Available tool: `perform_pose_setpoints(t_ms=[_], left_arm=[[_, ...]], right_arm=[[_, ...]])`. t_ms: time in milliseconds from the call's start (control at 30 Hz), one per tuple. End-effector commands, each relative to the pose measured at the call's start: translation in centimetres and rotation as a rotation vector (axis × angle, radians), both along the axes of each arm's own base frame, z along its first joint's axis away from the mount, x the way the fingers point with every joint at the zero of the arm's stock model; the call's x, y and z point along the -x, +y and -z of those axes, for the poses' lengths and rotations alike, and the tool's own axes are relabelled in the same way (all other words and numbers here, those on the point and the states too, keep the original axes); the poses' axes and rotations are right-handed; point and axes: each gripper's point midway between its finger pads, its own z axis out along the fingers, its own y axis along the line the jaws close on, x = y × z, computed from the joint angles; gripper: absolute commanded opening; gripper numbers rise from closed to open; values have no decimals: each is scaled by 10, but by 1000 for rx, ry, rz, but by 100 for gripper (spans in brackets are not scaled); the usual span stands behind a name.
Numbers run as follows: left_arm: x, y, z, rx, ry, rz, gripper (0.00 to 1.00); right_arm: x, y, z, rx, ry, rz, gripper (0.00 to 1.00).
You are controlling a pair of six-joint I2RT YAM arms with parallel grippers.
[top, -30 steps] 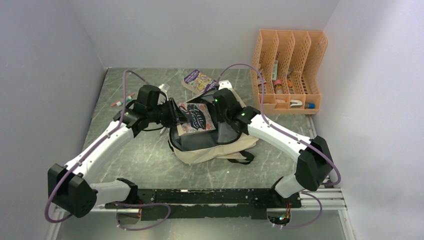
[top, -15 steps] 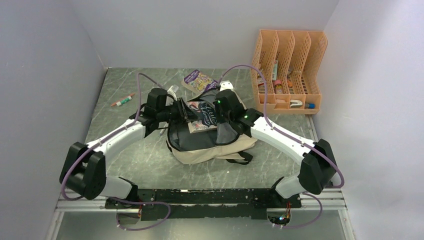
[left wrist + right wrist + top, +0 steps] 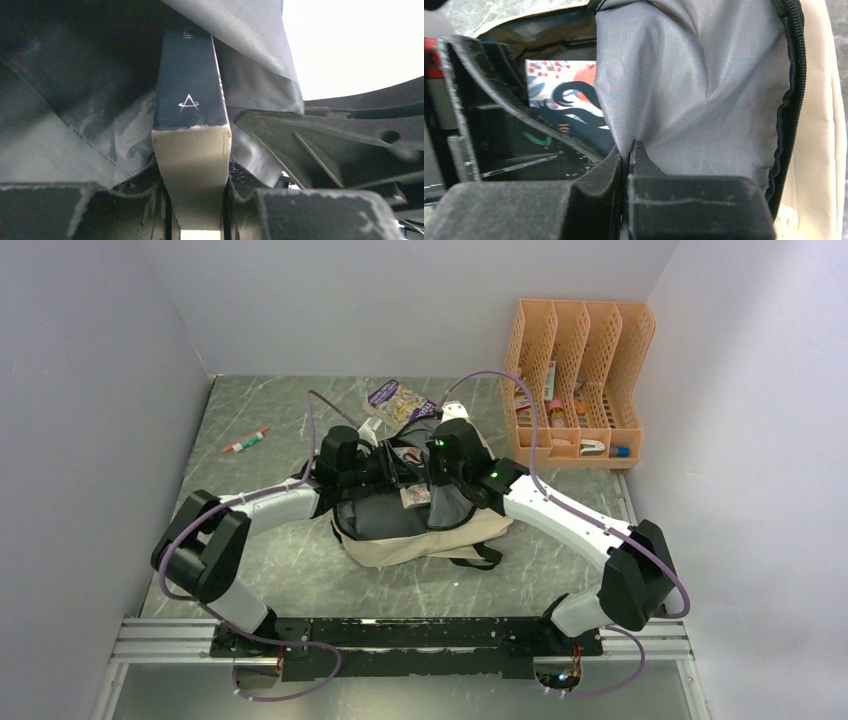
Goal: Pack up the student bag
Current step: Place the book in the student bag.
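Note:
The student bag (image 3: pixel 420 545), beige with a dark grey lining, lies open at the middle of the table. My left gripper (image 3: pixel 398 468) is shut on a dark-covered book (image 3: pixel 412 477) and holds it partly inside the bag's mouth. In the left wrist view the book (image 3: pixel 190 85) stands spine up between the fingers of that gripper (image 3: pixel 192 200), with lining around it. My right gripper (image 3: pixel 629 155) is shut on a fold of the grey lining (image 3: pixel 694 90) and holds the flap up. The patterned cover of the book (image 3: pixel 569 100) shows behind the flap.
An orange perforated file organizer (image 3: pixel 580 380) with small items stands at the back right. A second, purple-covered book (image 3: pixel 398 400) lies behind the bag. A pen (image 3: pixel 245 440) lies at the back left. Walls close in the left, right and far sides.
The left arm has swung right and carried the book from above the bag's left edge into its mouth. The right gripper has kept its hold on the lining.

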Motion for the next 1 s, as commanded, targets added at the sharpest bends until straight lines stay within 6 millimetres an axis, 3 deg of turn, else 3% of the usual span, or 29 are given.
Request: perform_pose_setpoints(t_ms=[0,167,333,533,833,967], left_arm=[[-8,-23,-36,144,-157,28,5],[-6,-42,-22,166,-137,66,5],[-12,-46,2,90,-130,50,7],[-23,-47,22,23,-106,32,31],[-27,-51,30,-22,-101,63,65],[-28,-51,33,-48,-93,66,75]], right_arm=[[-5,19,-34,-138,-75,-28,0],[-3,24,-31,-146,-59,-50,0],[-3,24,-28,-139,-55,-52,0],[-4,23,-24,-128,-49,-54,0],[-5,18,-17,-100,-50,-36,0],[-7,16,-15,-81,-56,-33,0]])
